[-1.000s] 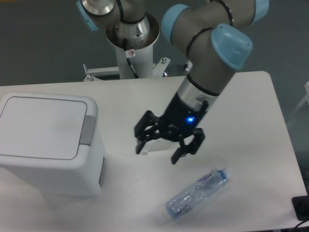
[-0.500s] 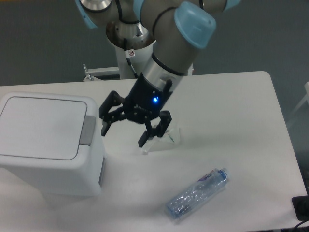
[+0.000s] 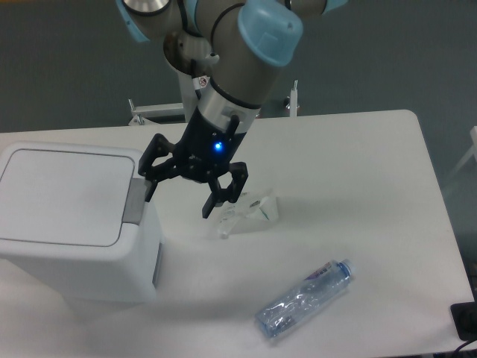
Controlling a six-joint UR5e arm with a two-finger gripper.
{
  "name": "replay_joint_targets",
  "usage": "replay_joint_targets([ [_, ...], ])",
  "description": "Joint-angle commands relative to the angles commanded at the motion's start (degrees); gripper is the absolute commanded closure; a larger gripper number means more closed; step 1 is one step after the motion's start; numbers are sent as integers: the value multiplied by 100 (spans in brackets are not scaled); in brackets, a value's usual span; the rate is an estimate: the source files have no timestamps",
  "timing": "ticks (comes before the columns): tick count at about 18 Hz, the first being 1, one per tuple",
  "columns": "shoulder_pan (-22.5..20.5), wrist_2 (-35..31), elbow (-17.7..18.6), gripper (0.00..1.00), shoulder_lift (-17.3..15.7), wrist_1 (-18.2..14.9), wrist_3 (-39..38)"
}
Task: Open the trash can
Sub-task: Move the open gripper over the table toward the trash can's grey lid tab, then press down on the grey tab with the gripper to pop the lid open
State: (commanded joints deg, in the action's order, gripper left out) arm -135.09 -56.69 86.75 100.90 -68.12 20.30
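The trash can (image 3: 74,224) is a large boxy white bin at the left of the table, its flat lid (image 3: 63,195) shut. A grey push-button (image 3: 134,201) sits on its right rim. My gripper (image 3: 179,198) is open and empty, hanging just right of the can. Its left finger (image 3: 150,183) is close to the top of the button; I cannot tell whether it touches.
A small clear plastic piece (image 3: 250,210) lies on the table just right of the gripper. A crushed clear plastic bottle (image 3: 302,298) lies near the front edge. The arm's base (image 3: 203,56) stands at the back. A dark object (image 3: 466,321) sits at the right edge.
The gripper has moved left across the table, from above the clear plastic piece toward the can's grey button. It stays open. The lid has not moved.
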Motion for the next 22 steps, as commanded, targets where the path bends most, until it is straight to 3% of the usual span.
replay_joint_targets([
  [22,27,-35,114,0,26,79,0],
])
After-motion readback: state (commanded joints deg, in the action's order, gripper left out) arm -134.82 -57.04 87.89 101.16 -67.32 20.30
